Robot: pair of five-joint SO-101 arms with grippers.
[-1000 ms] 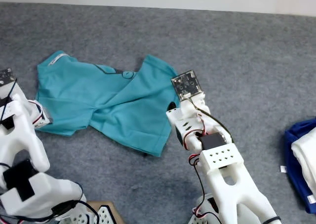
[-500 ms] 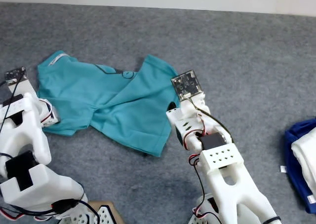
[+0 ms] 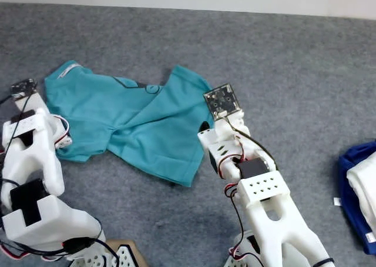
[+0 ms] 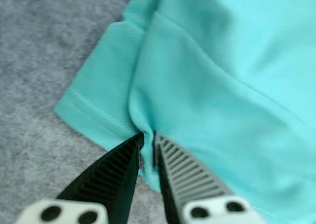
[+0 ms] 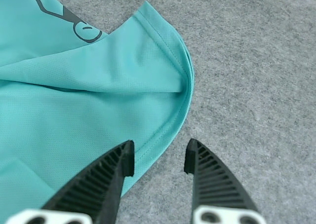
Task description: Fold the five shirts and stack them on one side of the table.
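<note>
I see left hand (image 4: 148,141) clamped on the teal shirt (image 3: 141,120) at nine o'clock, right hand (image 5: 160,150) wide, empty, at three.

Matt, fine-meshed cloth shirt (image 3: 141,126); rough grey table covering (image 3: 294,73), perhaps felt.
</note>
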